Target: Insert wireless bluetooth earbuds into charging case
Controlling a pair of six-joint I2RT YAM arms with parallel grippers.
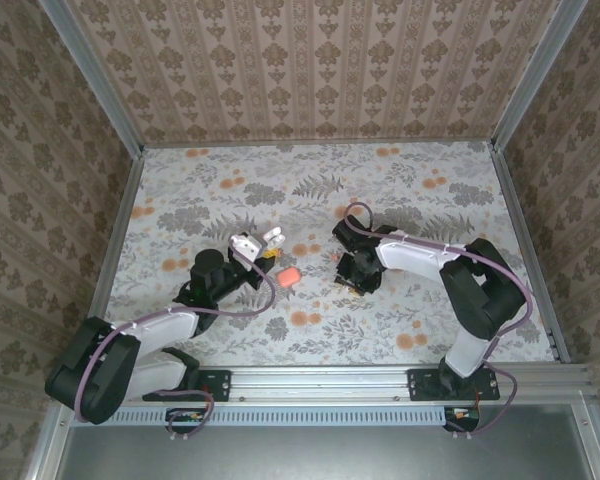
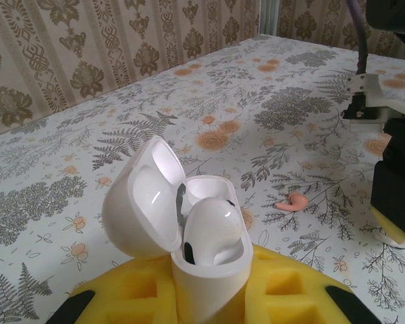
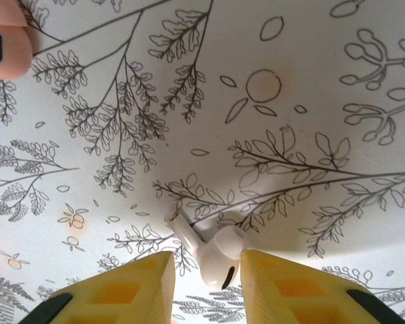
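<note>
A glossy white open-lidded charging case, with one white earbud seated inside, is clamped by the left tool. A second white earbud is flanked on the floral bench by the right tool; whether it is gripped cannot be told. Open bench is left at 12 o'clock.

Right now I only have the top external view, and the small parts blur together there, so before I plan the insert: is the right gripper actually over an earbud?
Observer: Yes. The right wrist view shows a white earbud lying on the table between the jaws of the right gripper, not yet clamped as far as I can tell.
Operator: Is the case ready?
Observer: The left gripper holds the charging case with its lid open, and one seated earbud already sits inside.
Operator: Room for the second?
Observer: The bay behind it, farther from the left wrist camera, looks empty.
</note>
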